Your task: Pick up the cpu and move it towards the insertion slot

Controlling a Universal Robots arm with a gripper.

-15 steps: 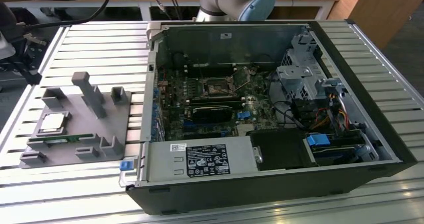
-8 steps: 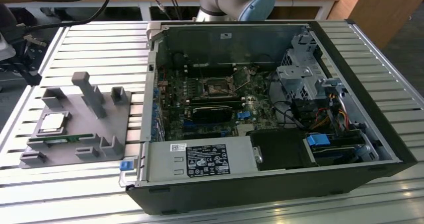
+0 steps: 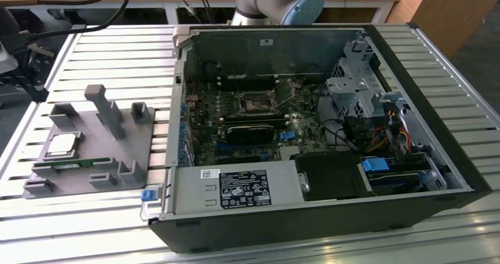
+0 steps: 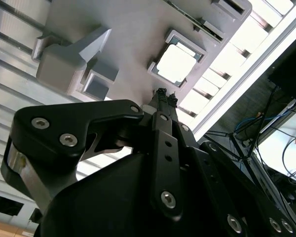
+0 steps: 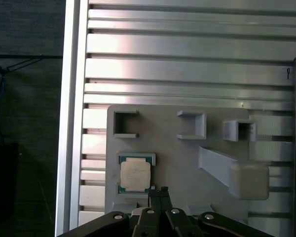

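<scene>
The cpu (image 3: 62, 145) lies flat in a square pocket of the grey holder plate (image 3: 82, 132), at the exterior view's left, beside the open computer case. Its silvery top shows in both wrist views (image 4: 176, 63) (image 5: 134, 174). My gripper (image 5: 159, 190) (image 4: 164, 93) hangs above the plate, just beside the cpu and apart from it. Its two thin fingertips (image 5: 154, 193) are pressed together with nothing between them. The insertion slot (image 3: 256, 104) is the dark square socket with a metal frame on the board inside the case.
The holder plate (image 5: 187, 163) carries raised posts, empty pockets and a green memory stick (image 3: 74, 164). It rests on a slatted metal table (image 3: 86, 223). The case (image 3: 312, 229) has tall walls, a power supply, cables and blue clips (image 3: 287, 135) inside. The arm's base (image 3: 281, 0) stands behind it.
</scene>
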